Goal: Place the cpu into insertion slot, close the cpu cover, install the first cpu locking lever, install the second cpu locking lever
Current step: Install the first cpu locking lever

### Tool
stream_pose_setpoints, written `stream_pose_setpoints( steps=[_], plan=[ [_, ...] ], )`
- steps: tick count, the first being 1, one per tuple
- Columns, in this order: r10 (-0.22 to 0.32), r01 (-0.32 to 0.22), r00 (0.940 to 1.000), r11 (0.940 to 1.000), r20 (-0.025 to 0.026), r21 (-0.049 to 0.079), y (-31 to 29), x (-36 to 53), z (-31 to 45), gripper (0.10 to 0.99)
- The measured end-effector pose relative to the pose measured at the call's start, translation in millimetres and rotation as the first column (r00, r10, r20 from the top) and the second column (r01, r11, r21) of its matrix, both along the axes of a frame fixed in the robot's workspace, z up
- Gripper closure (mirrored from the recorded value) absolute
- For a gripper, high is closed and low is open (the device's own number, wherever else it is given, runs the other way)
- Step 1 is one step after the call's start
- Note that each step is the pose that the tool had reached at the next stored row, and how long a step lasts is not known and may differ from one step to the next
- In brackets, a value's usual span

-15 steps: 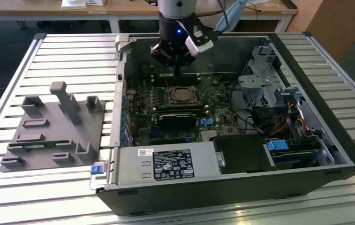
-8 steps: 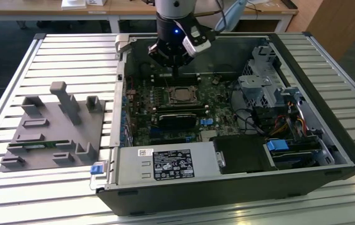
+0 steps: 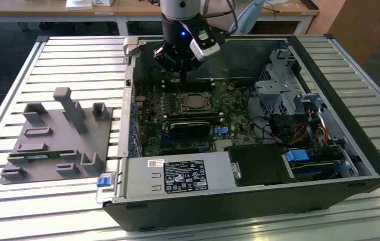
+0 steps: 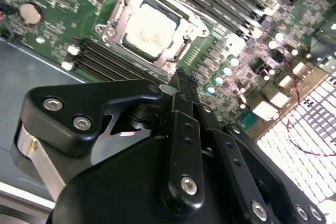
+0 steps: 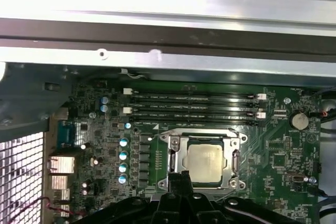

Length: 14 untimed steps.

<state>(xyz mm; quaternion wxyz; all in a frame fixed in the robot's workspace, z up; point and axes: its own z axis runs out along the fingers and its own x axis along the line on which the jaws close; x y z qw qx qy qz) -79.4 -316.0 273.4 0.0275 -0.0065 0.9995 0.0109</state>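
The cpu (image 3: 193, 102) (image 4: 149, 30) (image 5: 206, 162) lies flat in the socket of the green motherboard, inside the open computer case. The cpu cover (image 4: 116, 24) (image 5: 176, 150), a silvery frame, lies down around it, and the chip's grey top shows through its window. My gripper (image 3: 181, 79) (image 4: 184, 80) (image 5: 181, 178) hangs just above the board at the socket's edge, on the side toward the case's back wall. Its black fingers are pressed together with nothing between them. How the locking levers stand I cannot make out.
Black memory slots (image 5: 194, 106) run beside the socket. A black block (image 3: 190, 125) sits on the socket's near side. The power supply (image 3: 176, 175) fills the case's front, and the drive cage (image 3: 280, 90) with cables stands at the exterior view's right. A grey fixture (image 3: 59, 135) lies outside at the left.
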Motion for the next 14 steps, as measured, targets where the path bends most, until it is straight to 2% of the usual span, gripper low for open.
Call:
stream_pose_setpoints(
  steps=[4,9,14],
  plan=[
    [0.000,0.000,1.0000,1.0000,0.0002,0.000,0.0,-8.8,-1.0,0.980],
    [0.002,-0.002,1.0000,1.0000,0.0000,0.000,0.5,-19.8,-6.3,0.980],
    [0.006,-0.006,1.0000,1.0000,0.0000,0.000,4.3,-28.1,-9.7,0.980]
  ],
)
